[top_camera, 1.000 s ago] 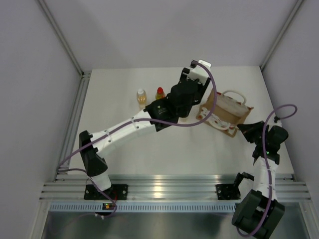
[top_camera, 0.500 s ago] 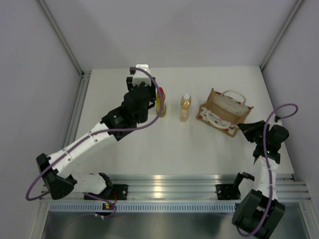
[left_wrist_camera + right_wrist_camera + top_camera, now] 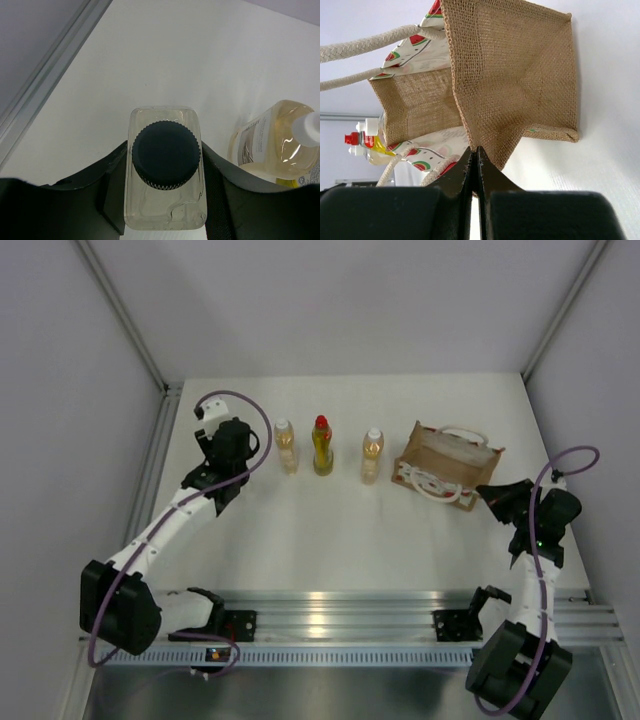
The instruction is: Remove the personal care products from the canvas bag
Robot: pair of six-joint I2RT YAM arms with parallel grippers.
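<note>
— Which step is this?
— The last one, I'd say. The left tool pinches the clear bottle, square-bodied with a ribbed dark cap, near the counter's far left corner, beside three bottles standing out.
— Next?
— Set it upright, then spread the fingers.
— The bag?
— Near the right edge, the right tool pressed together on its weave.

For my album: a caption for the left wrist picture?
Left pincer grips a clear bottle with a dark cap; an amber bottle stands beside it.
</note>
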